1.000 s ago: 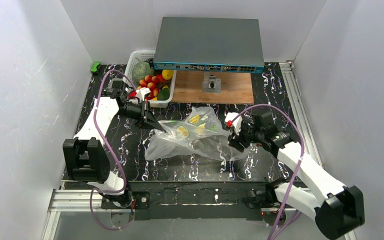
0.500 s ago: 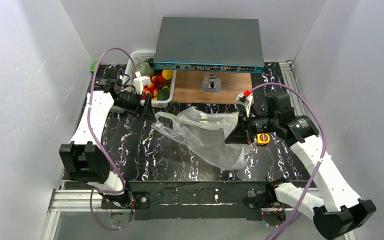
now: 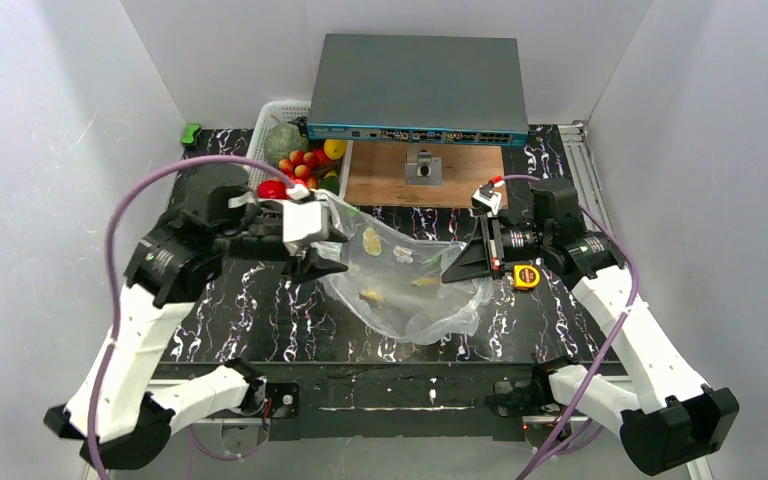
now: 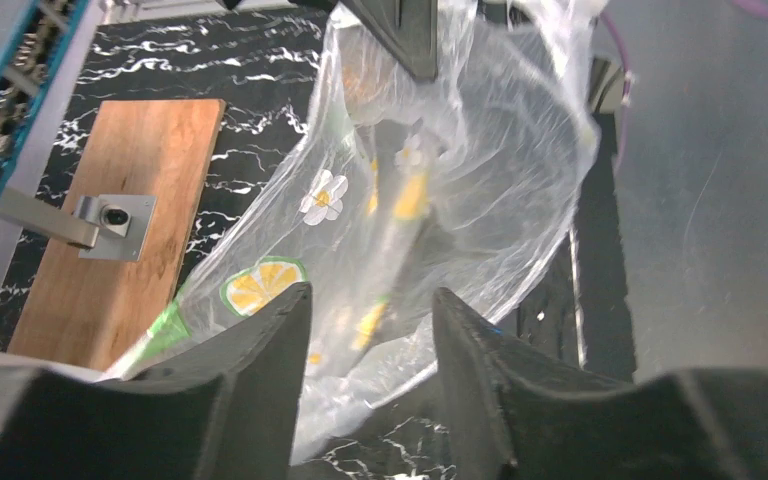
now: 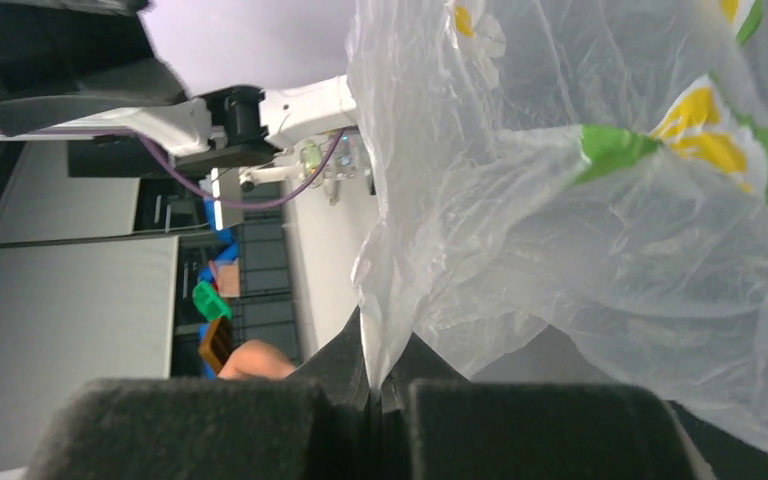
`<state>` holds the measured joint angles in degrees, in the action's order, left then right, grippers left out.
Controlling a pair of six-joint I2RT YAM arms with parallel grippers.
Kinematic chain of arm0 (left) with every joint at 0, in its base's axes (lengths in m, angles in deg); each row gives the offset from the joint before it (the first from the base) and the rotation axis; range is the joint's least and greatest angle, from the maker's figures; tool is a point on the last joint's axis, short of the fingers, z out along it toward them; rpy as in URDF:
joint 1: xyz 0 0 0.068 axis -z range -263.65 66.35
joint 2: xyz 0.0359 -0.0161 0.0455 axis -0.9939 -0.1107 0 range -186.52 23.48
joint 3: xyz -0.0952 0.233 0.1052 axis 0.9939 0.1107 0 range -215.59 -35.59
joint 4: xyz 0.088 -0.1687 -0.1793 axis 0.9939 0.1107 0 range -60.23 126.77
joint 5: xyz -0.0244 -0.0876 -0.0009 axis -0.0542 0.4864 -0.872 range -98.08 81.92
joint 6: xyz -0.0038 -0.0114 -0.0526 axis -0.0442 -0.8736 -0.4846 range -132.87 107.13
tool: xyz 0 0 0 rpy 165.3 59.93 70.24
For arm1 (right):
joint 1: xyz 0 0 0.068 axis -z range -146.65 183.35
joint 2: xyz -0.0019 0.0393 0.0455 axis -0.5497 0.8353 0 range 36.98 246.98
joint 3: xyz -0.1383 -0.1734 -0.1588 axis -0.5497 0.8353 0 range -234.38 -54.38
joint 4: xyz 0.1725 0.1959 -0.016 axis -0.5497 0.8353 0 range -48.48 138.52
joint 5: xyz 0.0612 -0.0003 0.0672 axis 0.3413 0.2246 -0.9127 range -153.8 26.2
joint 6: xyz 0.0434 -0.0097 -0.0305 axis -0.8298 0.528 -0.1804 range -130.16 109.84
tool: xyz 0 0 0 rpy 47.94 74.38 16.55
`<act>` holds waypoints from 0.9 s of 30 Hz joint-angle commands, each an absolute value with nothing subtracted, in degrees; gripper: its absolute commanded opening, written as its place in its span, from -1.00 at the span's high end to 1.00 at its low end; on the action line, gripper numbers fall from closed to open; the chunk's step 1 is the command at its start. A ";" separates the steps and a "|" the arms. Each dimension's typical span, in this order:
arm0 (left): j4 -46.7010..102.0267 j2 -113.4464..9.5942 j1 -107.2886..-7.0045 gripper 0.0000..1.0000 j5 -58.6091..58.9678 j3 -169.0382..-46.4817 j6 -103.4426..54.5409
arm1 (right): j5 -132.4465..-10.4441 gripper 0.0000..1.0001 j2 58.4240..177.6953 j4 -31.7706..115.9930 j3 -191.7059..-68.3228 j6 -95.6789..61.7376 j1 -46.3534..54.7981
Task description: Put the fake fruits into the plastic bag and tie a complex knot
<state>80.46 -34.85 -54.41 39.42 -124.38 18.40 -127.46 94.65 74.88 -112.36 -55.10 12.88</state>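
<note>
While the right fingers (image 5: 210,425) pinch the crinkly clear plastic bag (image 5: 560,250), the left fingers (image 4: 250,385) stand apart.

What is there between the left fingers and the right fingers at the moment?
Only the plastic bag. The top view shows it spanning the gap, and the right wrist view shows the right fingers pinching its edge.

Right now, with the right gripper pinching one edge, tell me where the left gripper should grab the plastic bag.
Take the plastic bag by its left-end rim, opposite the pinch of the right gripper. Come in level from the left. The thin film there is raised off the table and lies between the open jaws of the left gripper, so a straight close should likely catch it.
</note>
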 commanded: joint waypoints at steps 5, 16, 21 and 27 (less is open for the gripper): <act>80.28 -51.53 -48.14 0.30 21.06 -120.72 29.39 | -135.26 0.97 92.91 74.61 -115.55 -57.58 13.05; 90.29 -48.82 -53.35 0.39 19.78 -96.03 47.21 | -130.58 0.97 95.75 90.59 -114.07 -41.73 26.11; 89.34 -49.67 -66.76 0.38 18.99 -89.73 53.05 | -112.81 0.97 100.43 103.34 -118.65 -26.60 31.65; 91.68 -48.05 -67.26 0.18 28.00 -97.56 46.30 | -106.25 0.97 102.54 101.65 -118.73 -19.92 25.61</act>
